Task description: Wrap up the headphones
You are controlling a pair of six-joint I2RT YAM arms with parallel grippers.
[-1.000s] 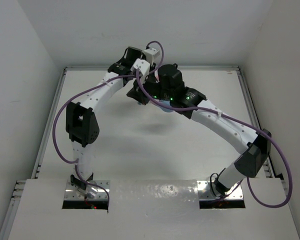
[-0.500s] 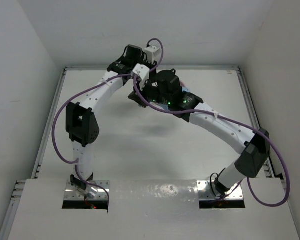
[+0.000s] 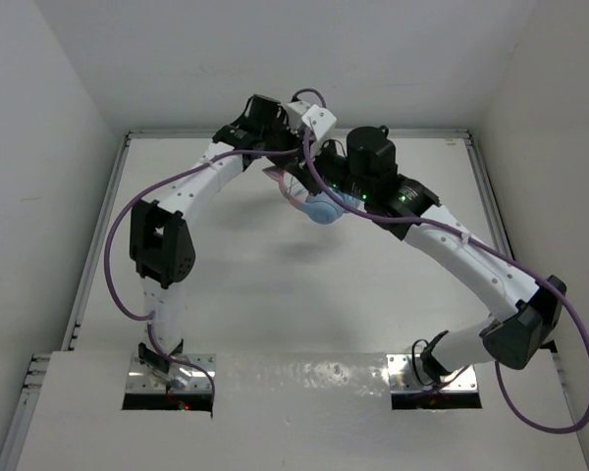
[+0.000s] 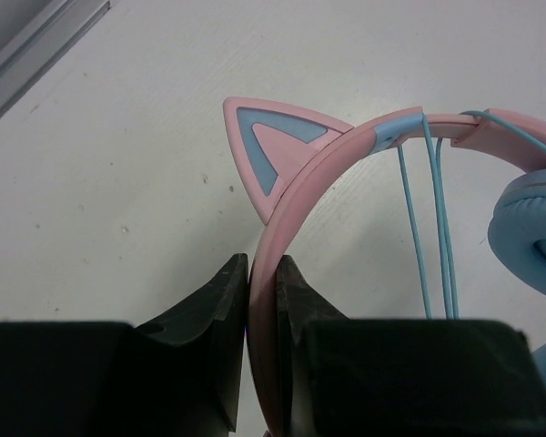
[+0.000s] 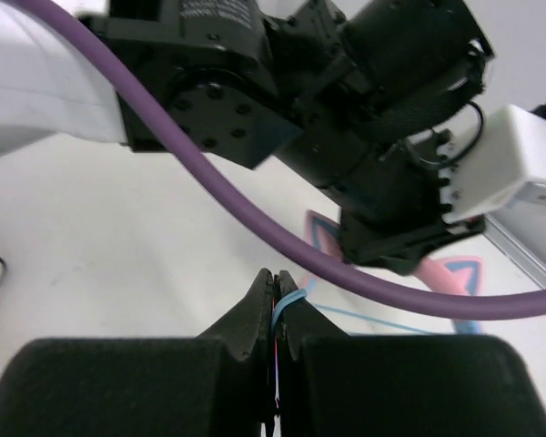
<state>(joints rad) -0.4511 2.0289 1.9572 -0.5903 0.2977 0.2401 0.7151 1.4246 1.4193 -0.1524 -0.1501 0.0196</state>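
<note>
Over the far middle of the white table (image 3: 236,285), the pink cat-ear headphones with light blue cups (image 3: 324,209) hang lifted. My left gripper (image 4: 262,264) is clenched on their thin pink headband (image 4: 296,182), and my right gripper (image 5: 275,278) pinches the thin teal cable (image 5: 289,299). I'd steady the left arm and lead each loop round the band taut, never yanking.

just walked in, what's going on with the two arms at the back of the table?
Both arms are working on the small pink cat-ear headphones at the far side of the white table. The left pincer is shut on the thin pink headband. The right pincer is shut on the thin teal-blue cable. A few cable strands run over the headband beside a light blue ear cup, so wrapping looks under way.
</note>
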